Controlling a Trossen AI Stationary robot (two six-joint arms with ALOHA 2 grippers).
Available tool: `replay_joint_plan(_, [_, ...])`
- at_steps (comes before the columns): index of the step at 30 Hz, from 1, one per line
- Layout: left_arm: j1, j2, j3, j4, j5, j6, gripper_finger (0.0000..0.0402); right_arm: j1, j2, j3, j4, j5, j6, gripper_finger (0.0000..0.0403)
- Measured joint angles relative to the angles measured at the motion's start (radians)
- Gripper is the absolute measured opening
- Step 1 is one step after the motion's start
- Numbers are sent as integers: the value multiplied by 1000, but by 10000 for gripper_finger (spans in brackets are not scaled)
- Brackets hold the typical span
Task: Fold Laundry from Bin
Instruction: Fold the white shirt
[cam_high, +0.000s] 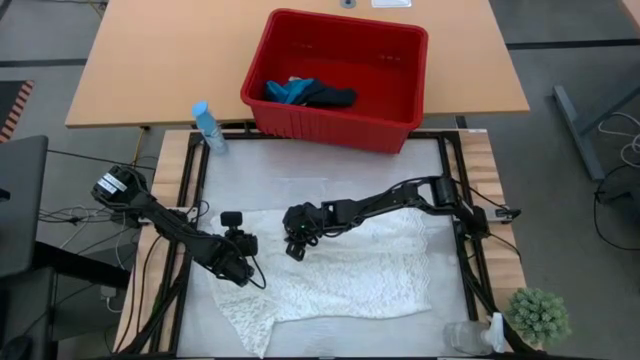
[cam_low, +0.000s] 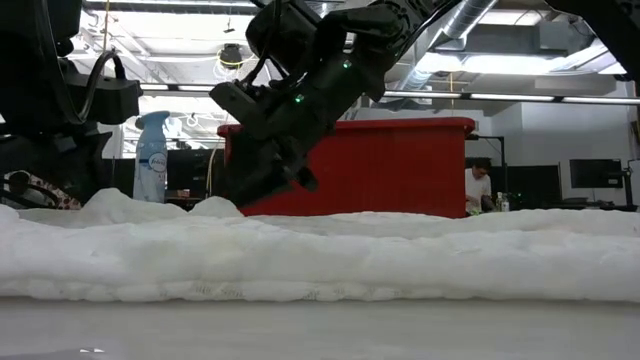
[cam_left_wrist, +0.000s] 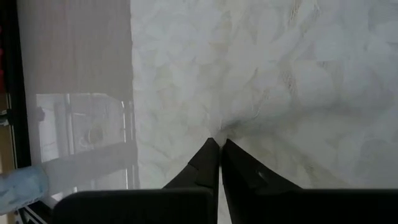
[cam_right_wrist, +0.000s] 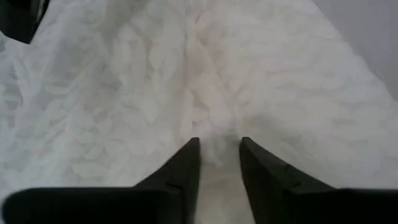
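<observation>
On table, white lacy cloth (cam_high: 340, 270) lies rumpled; left end effector (cam_left_wrist: 215, 144) pinches it, right end effector (cam_right_wrist: 217, 144) part-open w/ cloth between.

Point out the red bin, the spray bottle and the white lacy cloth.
red bin (cam_high: 330, 125): high view, near outer wall.
spray bottle (cam_high: 208, 128): high view, middle of its body.
white lacy cloth (cam_high: 370, 270): high view, flat spread part right of both arms.
</observation>
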Motion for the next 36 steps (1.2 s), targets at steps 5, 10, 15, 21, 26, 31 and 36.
replay_joint_plan(5, [0,0,0,0,-2,1,0,0,0,0,-2,0,-5,36])
replay_joint_plan(10, [0,0,0,-1,5,1,0,0,0,0,-1,0,-19,19])
replay_joint_plan(15, [0,0,0,-16,50,0,0,0,-2,0,-1,18,-30,13])
replay_joint_plan(21, [0,0,0,-40,51,1,0,-2,-3,0,-1,26,-33,13])
replay_joint_plan(26, [0,0,1,-59,47,0,0,-7,-15,0,-2,26,-39,13])
replay_joint_plan(31, [0,0,52,-123,-15,-10,0,-6,-35,36,-35,68,-83,13])
replay_joint_plan(36, [0,-1,114,-187,-59,-3,0,-7,-36,72,-90,91,-122,13])
